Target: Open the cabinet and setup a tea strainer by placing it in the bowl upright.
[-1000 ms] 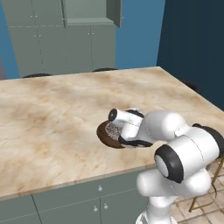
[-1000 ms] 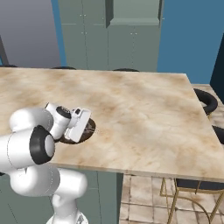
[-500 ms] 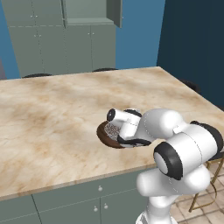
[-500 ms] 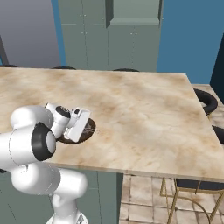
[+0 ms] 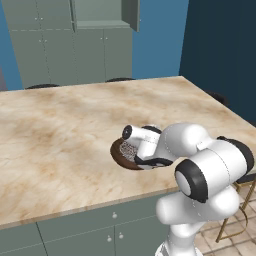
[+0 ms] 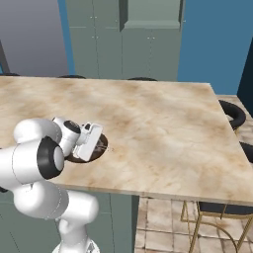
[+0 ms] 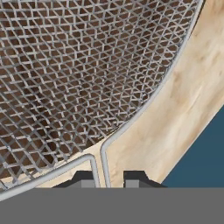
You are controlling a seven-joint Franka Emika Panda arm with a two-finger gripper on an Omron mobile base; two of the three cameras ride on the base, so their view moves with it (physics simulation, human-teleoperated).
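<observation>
The tea strainer point(image 7: 78, 65), a silver wire-mesh basket, rests in the dark brown bowl point(image 5: 119, 154) near the counter's front edge. Brown shows through the mesh in the hand view. My gripper point(image 7: 108, 178) is open around the strainer's thin wire handle, which runs between the two fingertips. From the left base view the white hand lies low over the bowl, with the strainer point(image 5: 129, 149) just beyond it. The right base view shows the bowl point(image 6: 79, 158) partly hidden by the hand. At the back, the grey-green cabinet point(image 5: 100, 11) hangs with its door point(image 5: 131, 13) swung open.
The marble counter point(image 5: 60, 125) stretches wide to the left and back of the bowl. Its front edge lies close to the bowl. Dark stools point(image 6: 232, 112) with gold legs stand along the right side. Drawer fronts point(image 5: 75, 227) sit below the counter.
The hand has edged slightly left over the bowl with the strainer's handle loose between its open fingers. Nothing else has moved.
</observation>
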